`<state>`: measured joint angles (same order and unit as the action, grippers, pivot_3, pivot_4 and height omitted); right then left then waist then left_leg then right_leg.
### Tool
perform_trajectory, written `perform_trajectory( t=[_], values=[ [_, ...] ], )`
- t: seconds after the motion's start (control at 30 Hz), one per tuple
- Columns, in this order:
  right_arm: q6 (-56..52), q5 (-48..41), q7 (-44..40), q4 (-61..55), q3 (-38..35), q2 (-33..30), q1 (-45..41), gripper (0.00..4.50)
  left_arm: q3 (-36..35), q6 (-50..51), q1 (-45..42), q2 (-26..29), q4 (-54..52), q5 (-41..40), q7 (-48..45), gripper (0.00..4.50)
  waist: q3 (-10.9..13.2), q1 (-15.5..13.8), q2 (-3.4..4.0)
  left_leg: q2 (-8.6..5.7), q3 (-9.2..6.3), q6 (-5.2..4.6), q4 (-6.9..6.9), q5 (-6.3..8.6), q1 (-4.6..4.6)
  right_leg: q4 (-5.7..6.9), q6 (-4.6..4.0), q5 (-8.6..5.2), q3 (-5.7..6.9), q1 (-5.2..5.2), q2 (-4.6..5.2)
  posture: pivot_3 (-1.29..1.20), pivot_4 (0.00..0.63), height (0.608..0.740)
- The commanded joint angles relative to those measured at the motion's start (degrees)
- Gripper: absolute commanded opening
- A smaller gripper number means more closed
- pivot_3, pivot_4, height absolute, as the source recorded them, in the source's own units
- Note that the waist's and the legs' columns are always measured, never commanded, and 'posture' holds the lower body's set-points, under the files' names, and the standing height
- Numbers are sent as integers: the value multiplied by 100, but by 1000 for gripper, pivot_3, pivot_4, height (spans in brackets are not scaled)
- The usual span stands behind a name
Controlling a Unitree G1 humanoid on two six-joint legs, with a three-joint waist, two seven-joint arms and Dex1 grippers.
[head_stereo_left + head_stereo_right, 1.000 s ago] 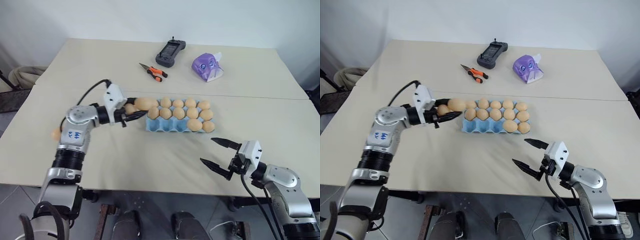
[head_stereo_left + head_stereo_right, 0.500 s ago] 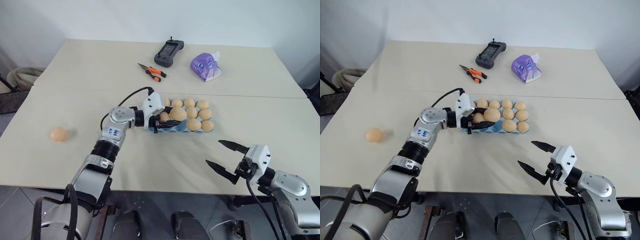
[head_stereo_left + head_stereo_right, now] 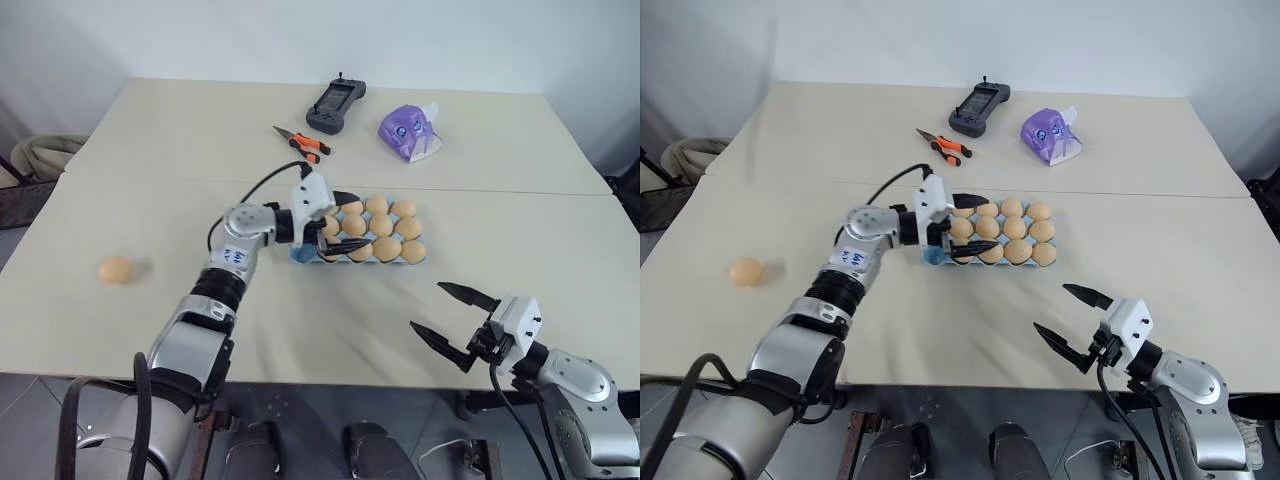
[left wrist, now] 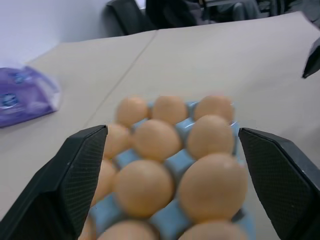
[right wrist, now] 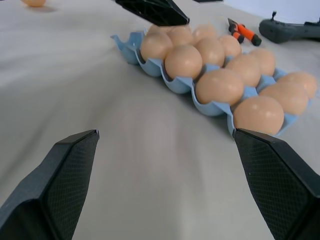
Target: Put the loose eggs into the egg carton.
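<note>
Light-blue egg carton (image 3: 366, 238) lies mid-table, nearly full; the cup at its left near corner reads empty, bare blue showing beside the left arm. Left gripper (image 3: 335, 224) hangs over the carton's left end with its fingers spread wide and nothing between them, eggs sitting in cups right below in the left wrist view. One loose egg (image 3: 115, 269) rests well apart, far out on the robot's left side of the table (image 3: 320, 330). Right gripper (image 3: 452, 322) hovers near the front edge, fingers likewise parted, empty. Judgement: the step in hand is clearing the left gripper away from the carton, then fetching that last egg. To do it well, the arm should lift clear first rather than sweep sideways, since the lower finger sits close to seated eggs and could nudge them or shove the light tray. The egg out left will likely roll if bumped, so approach with fingers straddling it and close gently.
</note>
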<state>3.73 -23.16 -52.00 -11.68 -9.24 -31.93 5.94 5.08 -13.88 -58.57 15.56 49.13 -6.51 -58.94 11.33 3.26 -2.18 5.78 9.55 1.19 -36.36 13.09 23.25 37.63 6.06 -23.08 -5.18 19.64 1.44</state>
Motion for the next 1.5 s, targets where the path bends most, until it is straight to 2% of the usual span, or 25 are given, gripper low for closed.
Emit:
perform_trajectory(
  t=[0.03,0.17,0.37,0.57,0.73,0.87,0.93,1.1,1.23,1.37,1.5],
  values=[
    [115,-50,-125,112,1,-39,-179,4500,-356,-24,197,418,-620,-303,-182,4483,0,0,0,0,3,0,0,0,0,0,0,0,-1,1,0,0,150,740],
    [41,-59,-284,222,106,-76,-461,4500,-724,339,949,1089,-1426,-527,-210,4483,-1,15,2,6,7,0,3,0,-3,1,0,0,-1,1,0,0,150,740],
    [-208,-81,-386,257,267,-125,-869,4500,-1055,698,2177,1693,-2751,-739,-131,4483,1,-26,2,6,0,-4,-15,-2,-3,11,1,-1,8,-6,7,0,150,740],
    [-232,-140,-521,308,265,-139,-1033,4500,-2066,1215,3459,2020,-3867,-1131,741,4483,1,-11,2,12,-8,-10,-11,-4,-5,15,4,2,11,-10,11,0,150,740],
    [-182,-235,-694,456,318,-71,-1245,4500,-3080,1456,4792,1780,-4867,-1306,1862,4483,1,28,1,22,-3,-14,-2,-1,-8,9,4,2,5,-10,23,0,150,740],
    [-263,-366,-871,551,325,-84,-1329,4500,-3719,1249,5672,1313,-5546,-969,3018,4483,0,4,0,23,-9,-14,2,-1,-8,5,4,2,10,-13,25,0,150,740],
    [-312,-393,-874,626,322,-71,-1437,4500,-4103,1331,6253,900,-5960,-1028,3549,4483,-2,3,-4,19,-13,-17,1,0,-8,0,3,2,13,-18,33,0,150,740],
    [-303,-484,-1070,732,383,-57,-1623,4500,-4364,1553,7074,289,-6476,-1171,4174,4483,-5,4,-10,8,-13,-38,15,15,-10,-15,4,4,19,-25,69,0,150,740],
    [-246,-374,-1224,716,526,-66,-1732,4500,-4369,1633,7361,-4,-6510,-1240,4483,4483,-8,1,-14,0,-20,-19,19,26,-11,-21,1,6,27,-29,77,0,150,740],
    [-261,-318,-1244,622,618,-68,-1745,4500,-4225,1674,7433,45,-6564,-1150,4536,4483,-13,11,-23,-2,-21,-18,30,29,-9,-38,-2,7,29,-31,81,0,150,740],
    [-271,-275,-1231,569,695,-74,-1800,4500,-4115,2165,6757,351,-6163,-1187,4769,4483,-13,-11,-22,-3,-20,-11,39,31,-7,-59,-3,8,34,-36,83,0,150,740]
  ],
)
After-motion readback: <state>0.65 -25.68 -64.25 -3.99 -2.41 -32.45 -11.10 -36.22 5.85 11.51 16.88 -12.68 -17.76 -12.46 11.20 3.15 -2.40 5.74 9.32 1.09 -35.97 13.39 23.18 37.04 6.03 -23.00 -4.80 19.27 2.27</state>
